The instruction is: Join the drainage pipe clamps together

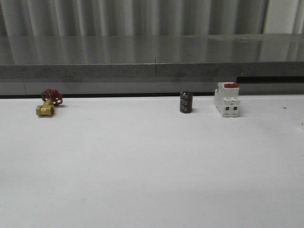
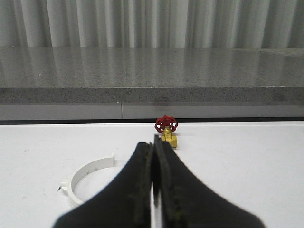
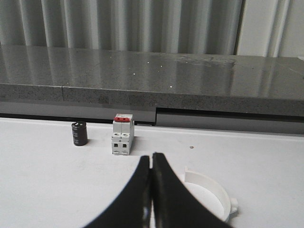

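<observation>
Closest thing in the left wrist view is the left gripper (image 2: 153,164), black fingers pressed together with nothing between them. Right behind it, partly hidden by the fingers, one white drainage pipe clamp half (image 2: 85,178) lies flat on the white bench (image 2: 247,161), with a small end tab sticking out of its curve. Further back near the bench's far edge sits a brass valve (image 2: 166,131) with a red handwheel.

Same deal in the right wrist view: the right gripper (image 3: 151,168) has its fingers closed tight, holding nothing, and the other clamp half (image 3: 211,192) lies on the bench just beside it, partly covered by a finger. Past that stand a white switch with a red top (image 3: 122,134) and, just beside it, a small dark cylinder (image 3: 79,133), both upright.

From the front, the valve (image 1: 48,103) sits far left, the cylinder (image 1: 185,102) and switch (image 1: 227,99) off to the right, all along the back edge below a grey ledge (image 1: 152,57).
</observation>
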Motion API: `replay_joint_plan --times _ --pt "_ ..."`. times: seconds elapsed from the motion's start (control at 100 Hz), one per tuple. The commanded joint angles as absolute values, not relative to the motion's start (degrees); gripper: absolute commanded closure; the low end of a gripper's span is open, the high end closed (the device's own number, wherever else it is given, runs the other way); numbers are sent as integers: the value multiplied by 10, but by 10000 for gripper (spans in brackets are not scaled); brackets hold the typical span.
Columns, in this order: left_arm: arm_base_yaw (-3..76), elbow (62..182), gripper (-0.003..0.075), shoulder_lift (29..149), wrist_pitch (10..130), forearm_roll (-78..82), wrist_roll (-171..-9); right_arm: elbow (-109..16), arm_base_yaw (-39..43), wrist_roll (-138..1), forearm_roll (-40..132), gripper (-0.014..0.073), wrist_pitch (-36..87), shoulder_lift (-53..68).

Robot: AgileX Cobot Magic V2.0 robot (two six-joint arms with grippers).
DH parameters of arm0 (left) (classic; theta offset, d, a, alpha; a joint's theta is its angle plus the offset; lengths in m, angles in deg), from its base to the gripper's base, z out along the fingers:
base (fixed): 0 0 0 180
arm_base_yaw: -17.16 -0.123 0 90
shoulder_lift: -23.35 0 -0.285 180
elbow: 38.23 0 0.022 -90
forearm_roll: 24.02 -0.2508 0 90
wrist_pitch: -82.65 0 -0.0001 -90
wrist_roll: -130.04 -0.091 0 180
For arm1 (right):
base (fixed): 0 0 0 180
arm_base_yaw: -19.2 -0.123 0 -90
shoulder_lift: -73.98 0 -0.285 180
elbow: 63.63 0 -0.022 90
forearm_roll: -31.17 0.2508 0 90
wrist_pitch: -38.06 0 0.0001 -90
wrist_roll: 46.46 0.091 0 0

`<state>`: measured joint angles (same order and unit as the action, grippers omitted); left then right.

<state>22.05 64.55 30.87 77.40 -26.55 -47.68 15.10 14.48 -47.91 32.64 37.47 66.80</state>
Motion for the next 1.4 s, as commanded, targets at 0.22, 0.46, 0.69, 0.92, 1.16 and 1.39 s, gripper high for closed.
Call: replay_joint_plan --times 0.22,0.46,0.69,0.92,1.16,1.39 --pt "223 619 741 294 827 -264 -473 142 149 -482 325 659 421 679" --pt "223 685 741 303 827 -264 -473 142 149 -482 325 659 421 679" --pt "223 858 741 409 685 -264 -473 142 149 -482 325 659 421 679" --pt "223 1058 741 586 438 -266 -473 142 149 -482 325 659 421 679" --pt "223 1115 741 698 375 -266 -473 142 149 -482 325 659 421 679" --pt "223 1115 741 750 371 -266 -473 142 149 -482 325 659 421 679"
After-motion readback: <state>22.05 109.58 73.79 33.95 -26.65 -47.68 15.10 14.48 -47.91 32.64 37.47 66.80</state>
